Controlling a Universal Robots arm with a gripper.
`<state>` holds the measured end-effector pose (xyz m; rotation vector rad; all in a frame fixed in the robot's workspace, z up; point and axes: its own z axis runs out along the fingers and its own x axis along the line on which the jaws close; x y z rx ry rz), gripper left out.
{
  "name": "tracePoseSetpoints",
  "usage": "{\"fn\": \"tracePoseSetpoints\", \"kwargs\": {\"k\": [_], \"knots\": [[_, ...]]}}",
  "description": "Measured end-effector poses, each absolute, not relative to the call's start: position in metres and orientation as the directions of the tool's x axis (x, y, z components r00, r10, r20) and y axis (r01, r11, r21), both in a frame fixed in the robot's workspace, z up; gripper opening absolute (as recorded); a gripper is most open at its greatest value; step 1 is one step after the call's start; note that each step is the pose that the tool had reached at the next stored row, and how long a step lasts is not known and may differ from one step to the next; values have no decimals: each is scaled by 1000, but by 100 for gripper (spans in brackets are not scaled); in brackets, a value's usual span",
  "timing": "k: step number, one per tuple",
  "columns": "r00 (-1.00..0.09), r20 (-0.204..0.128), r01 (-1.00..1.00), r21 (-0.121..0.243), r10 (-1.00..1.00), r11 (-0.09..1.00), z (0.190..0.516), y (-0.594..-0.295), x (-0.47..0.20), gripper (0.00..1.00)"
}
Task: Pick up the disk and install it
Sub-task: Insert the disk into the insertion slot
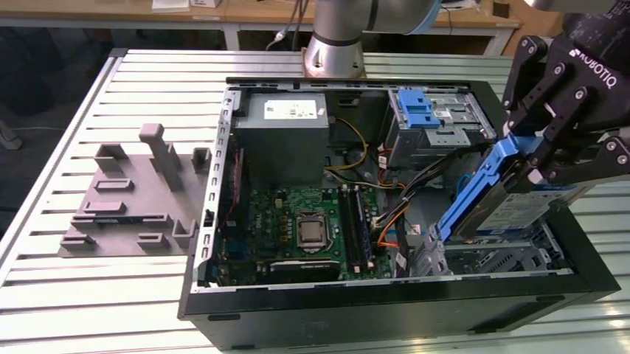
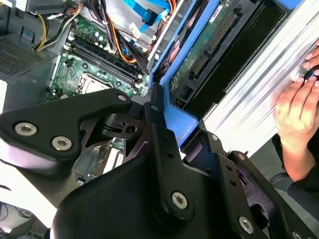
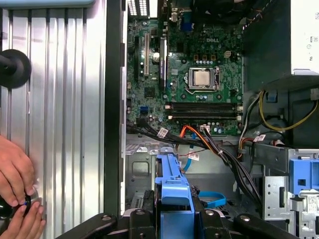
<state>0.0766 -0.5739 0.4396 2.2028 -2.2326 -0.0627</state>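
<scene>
Over the corner of the open computer case (image 1: 394, 299) at the exterior view's right, the gripper (image 1: 536, 164) pinches the disk (image 1: 514, 209), with its black fingers pressed against the blue rails that frame the drive. The disk hangs steeply tilted. One end is high between the fingers and the other is low inside the case walls, above a metal drive bay (image 1: 492, 258); whether it touches the bay cannot be told. Its blue-and-white label shows on the face turned toward the exterior view.

The case lies on its side on a ribbed metal counter (image 1: 79, 295). The motherboard (image 1: 295, 221) faces up, with a grey power supply (image 1: 280, 140) beside it. A bright blue latch (image 1: 418, 110) sits on the cage at the far corner. Cables (image 1: 394, 199) run between the motherboard and the drive bays. A grey moulded tray (image 1: 128, 199) sits on the counter at the exterior view's left, apart from the case.

In the first wrist view a person's hands (image 3: 15, 172) are over the counter just outside the case wall, holding a small dark object.
</scene>
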Motion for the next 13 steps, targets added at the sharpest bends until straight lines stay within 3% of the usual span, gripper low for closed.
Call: {"fn": "tracePoseSetpoints", "kwargs": {"k": [13], "knots": [[-14,-25,-999,32,-1000,13,430,-574,77,36]]}}
